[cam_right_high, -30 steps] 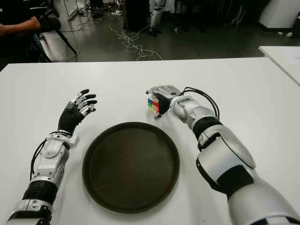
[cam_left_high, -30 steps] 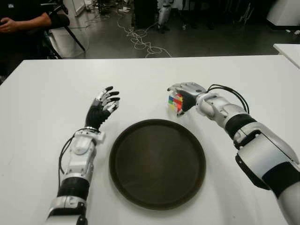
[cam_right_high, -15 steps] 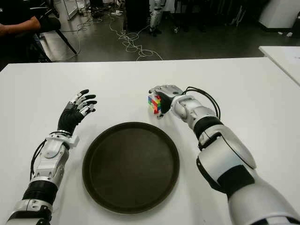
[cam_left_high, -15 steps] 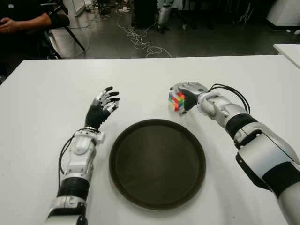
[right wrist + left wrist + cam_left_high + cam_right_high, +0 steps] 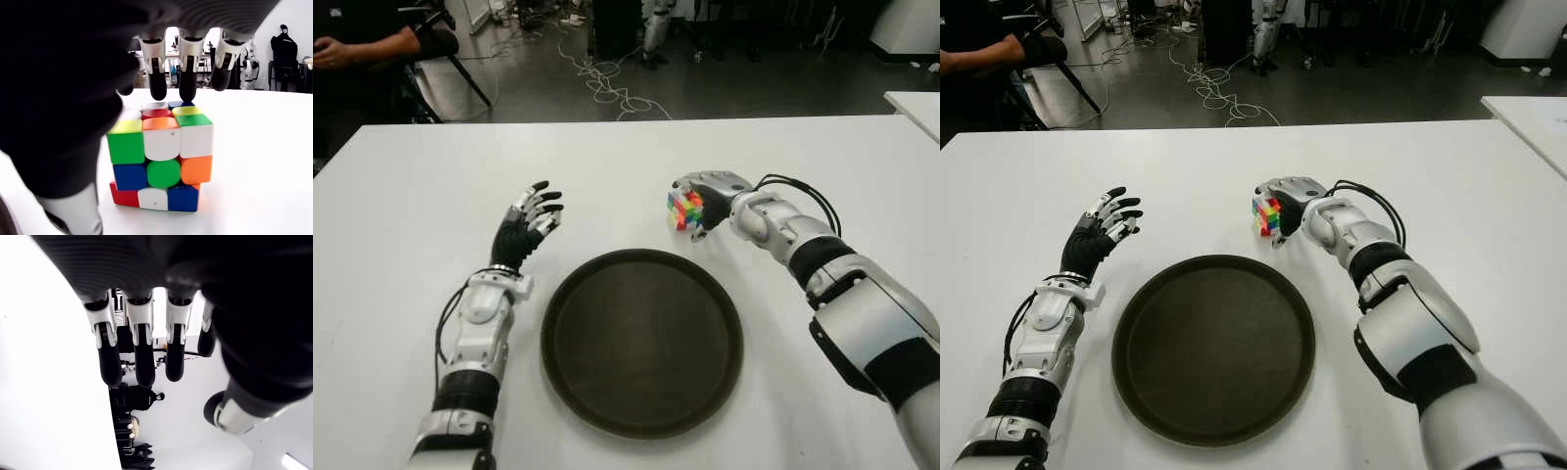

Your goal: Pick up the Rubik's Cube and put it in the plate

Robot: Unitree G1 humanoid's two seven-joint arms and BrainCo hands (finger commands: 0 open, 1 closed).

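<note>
One object: Rubik's Cube (image 5: 159, 156), standing on the white table (image 5: 401, 225) just beyond the plate's far rim.
Handling: I judge it light, rigid and smooth-faced; I would grip two opposite flat faces.
Right hand (image 5: 707, 196): cupped around the cube, fingers (image 5: 157, 78) apart above its top; I cannot confirm a firm grasp.
Plate (image 5: 568, 392): dark, round, holds nothing.
Left hand (image 5: 527, 223): fingers spread, left of the plate.
</note>
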